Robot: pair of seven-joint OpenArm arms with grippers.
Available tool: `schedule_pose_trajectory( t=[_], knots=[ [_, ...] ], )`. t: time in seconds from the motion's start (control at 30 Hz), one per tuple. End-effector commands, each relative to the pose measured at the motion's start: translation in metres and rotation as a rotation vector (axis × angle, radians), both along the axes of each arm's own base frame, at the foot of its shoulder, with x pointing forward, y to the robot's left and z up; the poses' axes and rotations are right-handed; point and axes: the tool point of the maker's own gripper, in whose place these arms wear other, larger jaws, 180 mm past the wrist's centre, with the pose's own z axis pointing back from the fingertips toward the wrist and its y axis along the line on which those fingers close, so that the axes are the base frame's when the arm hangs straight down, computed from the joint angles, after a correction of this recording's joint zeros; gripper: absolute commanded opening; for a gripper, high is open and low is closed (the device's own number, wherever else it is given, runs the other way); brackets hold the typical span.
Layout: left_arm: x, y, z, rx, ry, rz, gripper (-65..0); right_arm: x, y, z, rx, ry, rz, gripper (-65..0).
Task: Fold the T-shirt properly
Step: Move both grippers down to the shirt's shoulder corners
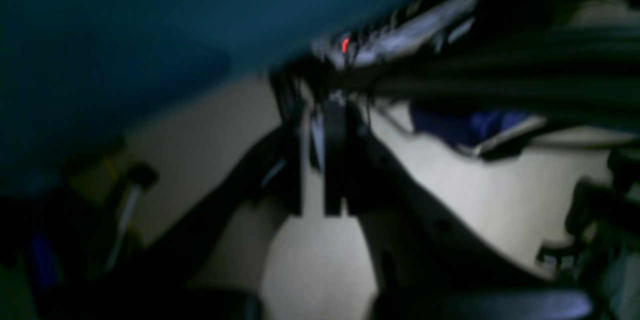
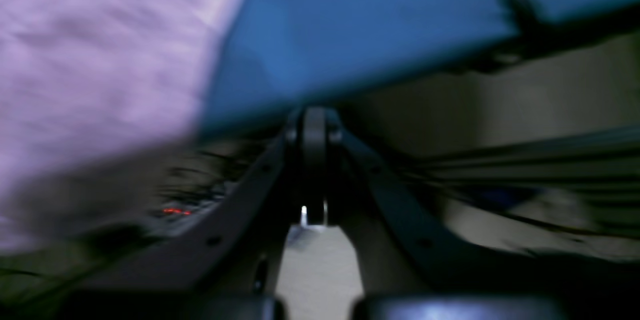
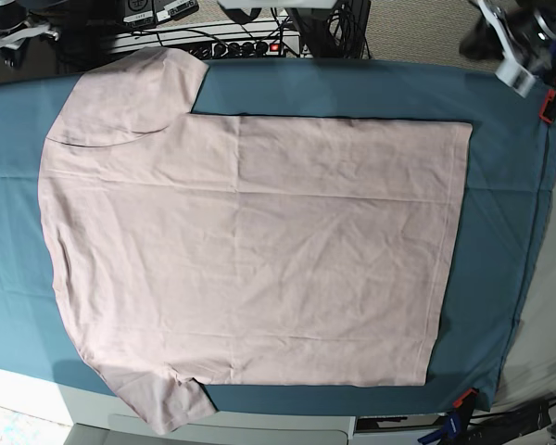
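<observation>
The pale pink T-shirt (image 3: 250, 250) lies flat and plain side up on the teal cloth (image 3: 500, 232), collar end to the left and hem to the right, both sleeves spread. My left arm (image 3: 510, 46) hovers off the table's far right corner, away from the shirt. Its gripper (image 1: 314, 210) shows a narrow slit between the fingers with nothing in it. At the far left corner is my right arm (image 3: 5, 32). Its gripper (image 2: 314, 215) is shut and empty, with a blurred part of the T-shirt (image 2: 100, 85) off to its left.
A power strip with a red light (image 3: 276, 46) and cables lies behind the table's far edge. Clamps (image 3: 461, 400) (image 3: 549, 102) pin the teal cloth along its right side. Pale floor (image 1: 320, 270) shows beyond the table in both wrist views.
</observation>
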Motion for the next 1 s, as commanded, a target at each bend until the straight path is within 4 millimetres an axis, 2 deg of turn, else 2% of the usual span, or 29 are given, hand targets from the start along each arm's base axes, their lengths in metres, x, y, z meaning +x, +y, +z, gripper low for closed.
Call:
schedule_pose_trajectory(
  t=[0.0, 0.13, 0.23, 0.4, 0.63, 0.73, 0.83, 0.97],
  knots=[
    [0.009, -0.001, 0.009, -0.015, -0.037, -0.004, -57.6, 0.01, -0.001, 0.018, 0.005, -0.08, 0.013, -65.0],
    [0.022, -0.004, 0.014, -0.039, -0.085, 0.023, -57.6, 0.036, 0.019, 0.047, 0.133, -0.292, 0.092, -65.0],
    [0.024, -0.01, 0.015, -0.076, -0.108, 0.056, -57.6, 0.047, 0.031, 0.052, 0.196, -0.381, 0.107, -65.0],
    [0.021, -0.014, 0.014, -0.09, -0.102, 0.062, -57.6, 0.049, 0.028, 0.035, 0.289, -0.476, -0.01, -65.0],
    [0.017, -0.023, 0.016, -0.09, -0.126, -0.049, -57.6, 0.046, 0.004, -0.008, 0.482, -0.53, -0.192, -65.0],
    [0.017, -0.023, 0.017, -0.09, -0.127, -0.05, -57.5, 0.048, -0.008, -0.016, 0.531, -0.556, -0.235, -65.0],
    [0.016, -0.023, 0.016, -0.09, -0.126, -0.052, -54.8, 0.057, -0.019, -0.018, 0.57, -0.586, -0.246, -65.0],
    [0.011, -0.03, 0.019, -0.111, -0.136, -0.116, -52.8, 0.064, -0.034, -0.027, 0.615, -0.595, -0.266, -65.0]
  ],
)
